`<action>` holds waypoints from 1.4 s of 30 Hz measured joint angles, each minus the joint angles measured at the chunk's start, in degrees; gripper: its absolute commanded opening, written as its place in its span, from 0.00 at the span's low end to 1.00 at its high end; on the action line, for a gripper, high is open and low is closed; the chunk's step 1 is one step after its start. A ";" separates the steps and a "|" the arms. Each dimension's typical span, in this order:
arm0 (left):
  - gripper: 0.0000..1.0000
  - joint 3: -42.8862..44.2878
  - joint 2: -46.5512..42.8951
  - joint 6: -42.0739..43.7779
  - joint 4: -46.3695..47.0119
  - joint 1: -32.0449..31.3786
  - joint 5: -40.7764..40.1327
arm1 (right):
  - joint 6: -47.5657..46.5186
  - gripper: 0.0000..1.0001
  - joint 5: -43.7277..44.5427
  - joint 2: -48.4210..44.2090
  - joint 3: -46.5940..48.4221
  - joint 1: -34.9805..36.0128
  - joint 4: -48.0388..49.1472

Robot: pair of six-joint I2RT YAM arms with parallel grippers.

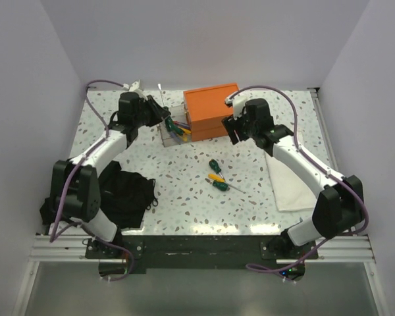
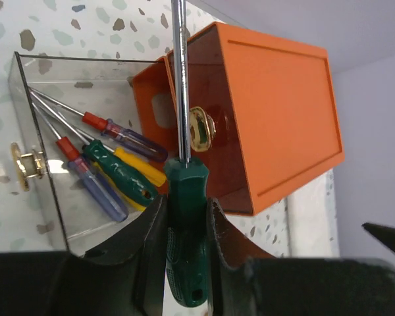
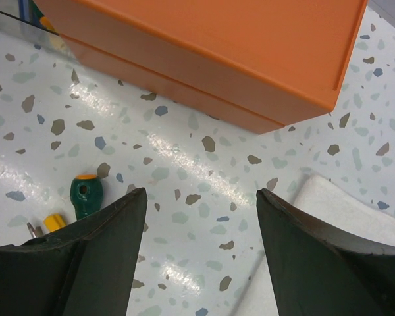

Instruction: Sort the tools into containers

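Note:
My left gripper point(image 2: 185, 207) is shut on a green-handled screwdriver point(image 2: 184, 224), its shaft pointing up, held beside the clear bin point(image 2: 33, 99). The bin holds several screwdrivers point(image 2: 118, 171) with red-and-blue, green and yellow handles. It stands left of the orange box point(image 1: 210, 110), which also shows in the left wrist view point(image 2: 276, 125). My right gripper point(image 3: 201, 197) is open and empty above the table, just in front of the orange box point(image 3: 204, 52). Three screwdrivers, two green ones point(image 1: 214, 165) and a yellow one point(image 1: 218, 185), lie mid-table; a green one shows in the right wrist view point(image 3: 85, 194).
A black cloth point(image 1: 128, 191) lies at the front left by the left arm's base. A white folded towel point(image 1: 289, 178) lies at the right under the right arm, its corner in the right wrist view point(image 3: 342, 210). White walls close in the table.

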 measured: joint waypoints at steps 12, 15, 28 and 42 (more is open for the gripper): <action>0.00 2.12 15.93 -15.82 13.73 -0.02 -3.10 | -1.09 0.72 2.12 2.86 0.57 -0.44 0.00; 0.00 3.80 18.21 -16.92 13.99 -0.15 -4.66 | -1.09 0.72 2.10 2.86 0.57 -0.52 0.02; 0.61 5.81 18.34 -19.85 8.17 -3.87 -6.93 | -1.03 0.73 1.90 5.53 1.57 -0.79 0.04; 0.54 -1.16 8.48 -18.18 10.03 5.05 7.17 | -0.61 0.72 1.03 5.75 2.69 -0.79 0.46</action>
